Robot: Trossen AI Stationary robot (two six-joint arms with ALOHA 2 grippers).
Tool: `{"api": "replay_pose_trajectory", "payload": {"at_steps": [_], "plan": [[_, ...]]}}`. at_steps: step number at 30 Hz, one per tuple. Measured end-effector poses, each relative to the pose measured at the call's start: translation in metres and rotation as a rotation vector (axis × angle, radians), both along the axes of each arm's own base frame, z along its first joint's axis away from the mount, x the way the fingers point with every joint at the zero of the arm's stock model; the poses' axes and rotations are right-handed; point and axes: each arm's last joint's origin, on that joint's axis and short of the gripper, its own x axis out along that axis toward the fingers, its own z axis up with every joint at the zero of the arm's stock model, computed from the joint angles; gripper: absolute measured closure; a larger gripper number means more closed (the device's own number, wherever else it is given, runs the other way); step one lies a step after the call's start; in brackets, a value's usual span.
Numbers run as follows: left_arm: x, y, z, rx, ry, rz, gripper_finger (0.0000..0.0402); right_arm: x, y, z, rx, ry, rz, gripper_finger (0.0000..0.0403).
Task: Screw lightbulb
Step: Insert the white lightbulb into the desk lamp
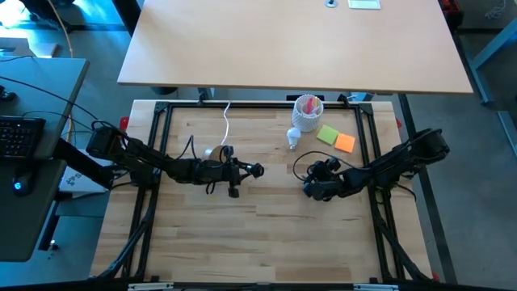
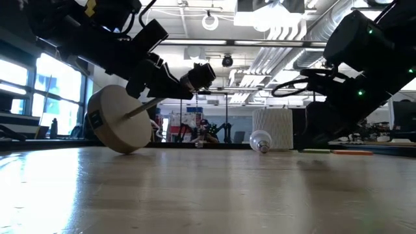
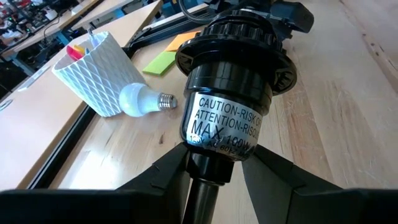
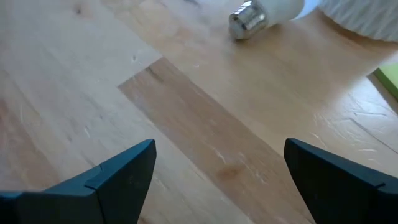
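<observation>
A black lamp socket (image 3: 231,93), printed with a caution label, is seen closest in the left wrist view, its thin stem clamped between the two dark fingers (image 3: 158,177) of the left gripper (image 1: 234,172). The socket belongs to a round wooden stand (image 2: 118,119), which is held tilted by the left gripper, its disc edge resting on the table (image 1: 242,234) in the low view. From above, the left gripper is found left of the table's middle, with a white cord (image 1: 226,123) trailing toward the far edge.

A white lattice-patterned cup (image 1: 308,112) stands upright near the far edge of the table. Pink and yellow contents (image 3: 75,50) are visible at its rim; what they are cannot be told. The lightbulb (image 1: 294,137) lies on its side just beside the cup, touching or nearly touching its wall, with its silvery screw base (image 3: 166,101) pointed away from the cup. It is gripped by nothing.

A green sticky note (image 1: 328,134) and an orange sticky note (image 1: 345,143) lie flat on the wood beside the cup, toward the right arm.

The right gripper (image 1: 317,185) is held low over the table, right of the middle and near the bulb. Its fingers (image 4: 118,171) are spread wide with only bare wood between them.
</observation>
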Motion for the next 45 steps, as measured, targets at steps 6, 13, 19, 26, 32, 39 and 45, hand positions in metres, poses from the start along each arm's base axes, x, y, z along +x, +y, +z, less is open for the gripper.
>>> {"api": "replay_pose_trajectory", "payload": {"at_steps": [6, 13, 19, 26, 32, 39, 45], "plan": [[0.0, 0.0, 0.0, -0.002, -0.001, 0.001, 0.0268, 0.0, 0.0, 0.0, 0.005, -0.017, -0.02, 0.0047], [0.0, 0.0, 0.0, -0.008, -0.004, 0.003, 0.0268, 0.003, 0.0, -0.003, -0.008, -0.028, -0.027, 0.0048], [0.0, 0.0, 0.0, -0.009, -0.003, 0.003, 0.0268, 0.011, 0.004, -0.011, -0.01, -0.021, 0.053, 0.0048], [0.0, 0.0, 0.0, -0.011, -0.004, 0.004, 0.0268, 0.023, 0.007, -0.021, -0.021, -0.058, 0.103, 0.0048], [0.0, 0.0, 0.0, -0.012, -0.004, 0.004, 0.0268, 0.029, 0.009, -0.023, -0.031, -0.091, 0.148, 0.0048], [0.0, 0.0, 0.0, -0.019, -0.006, 0.007, 0.0268, 0.031, 0.011, -0.023, 0.026, -0.1, 0.191, 0.0048], [0.0, 0.0, 0.0, -0.02, -0.007, 0.007, 0.0268, 0.038, 0.014, -0.017, 0.052, -0.177, 0.249, 0.0048]]}}
